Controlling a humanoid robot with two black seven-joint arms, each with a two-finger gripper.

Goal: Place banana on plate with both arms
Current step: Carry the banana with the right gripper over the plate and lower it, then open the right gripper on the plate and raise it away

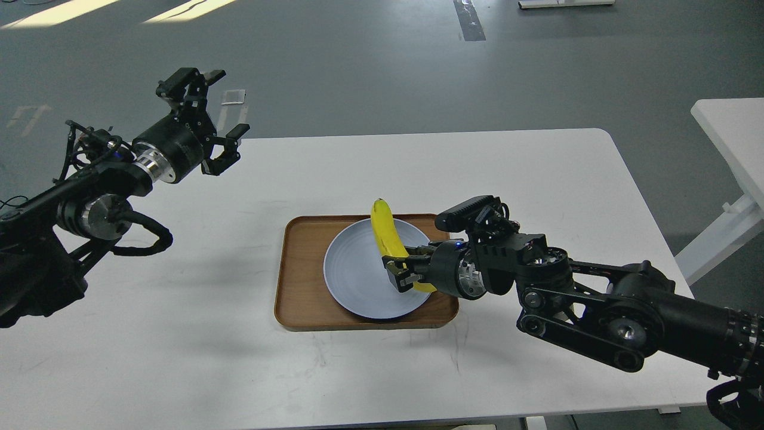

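Note:
The yellow banana (387, 230) lies over the right half of the pale blue-grey plate (352, 269), its far tip reaching past the plate's back rim. My right gripper (401, 272) comes in from the right and is shut on the banana's near end, low over the plate. I cannot tell whether the banana rests on the plate or hangs just above it. My left gripper (216, 107) is open and empty, held high over the table's far left corner, well away from the plate.
The plate sits in a rectangular brown wooden tray (298, 280) at the middle of the white table (537, 173). Another white table (728, 131) stands off to the right. Grey floor lies beyond the table's far edge.

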